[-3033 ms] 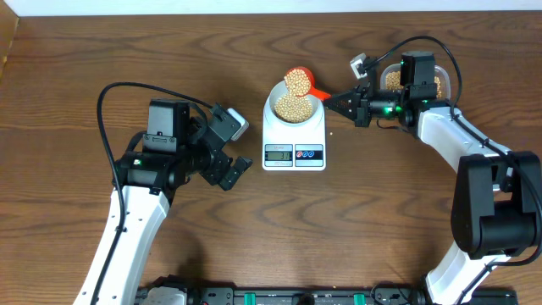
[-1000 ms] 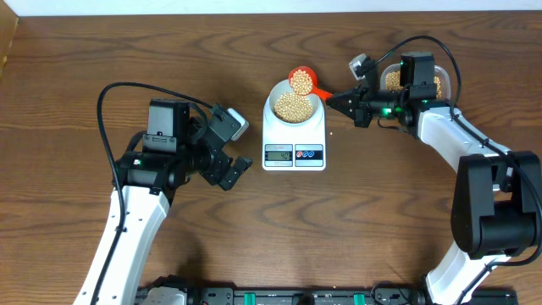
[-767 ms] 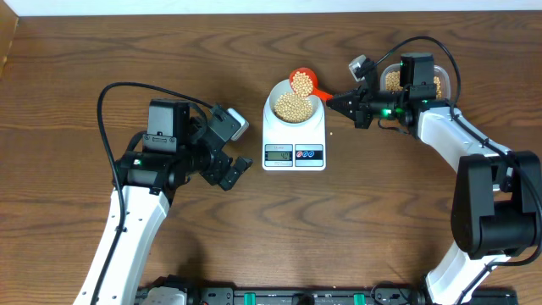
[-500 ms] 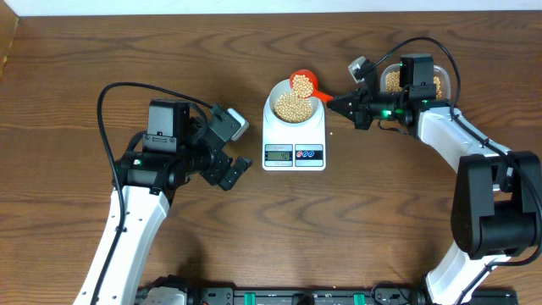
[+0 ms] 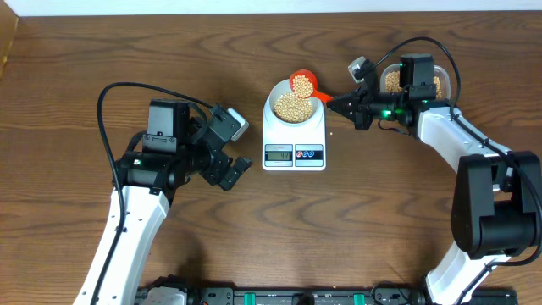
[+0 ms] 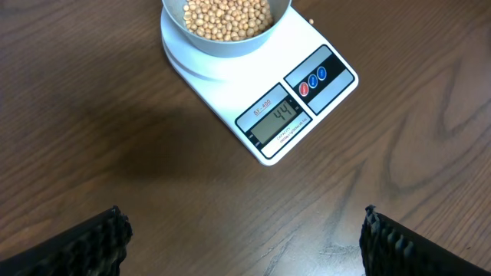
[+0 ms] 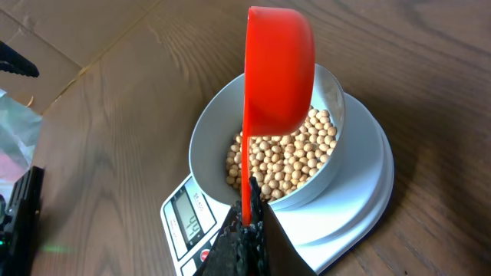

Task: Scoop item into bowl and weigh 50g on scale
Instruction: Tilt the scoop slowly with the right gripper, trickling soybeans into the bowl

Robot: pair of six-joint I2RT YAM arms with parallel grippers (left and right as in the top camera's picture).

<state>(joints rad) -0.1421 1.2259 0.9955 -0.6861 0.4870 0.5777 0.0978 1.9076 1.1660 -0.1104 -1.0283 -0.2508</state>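
1. Compared with three seconds ago, the red scoop (image 5: 302, 82) is tipped further over the bowl (image 5: 272, 103) and shows fewer beans (image 5: 293, 105). The left arm has not shifted.
2. Progress: the bowl (image 7: 207, 146) stands on the scale (image 6: 330, 92) and is well filled. The display (image 6: 278, 120) appears to read 44, so the job looks nearly done, with a small top-up to 50 left.
3. Fingers: the right fingers (image 7: 245, 245) are closed on the scoop handle. The left fingers (image 6: 100, 241) are spread wide, hold nothing, and sit a short way from the scale, just to its left.
4. Place: the scale sits on the desk (image 5: 85, 51) near the far edge, about midway between left and right. A clear tub (image 5: 383, 78) of more beans lies toward the far right corner.
5. Look: the beans (image 7: 291, 165) are small, round and tan-yellow, lying loose in a heap. The scoop (image 7: 280, 69) stands almost on edge above the rim.
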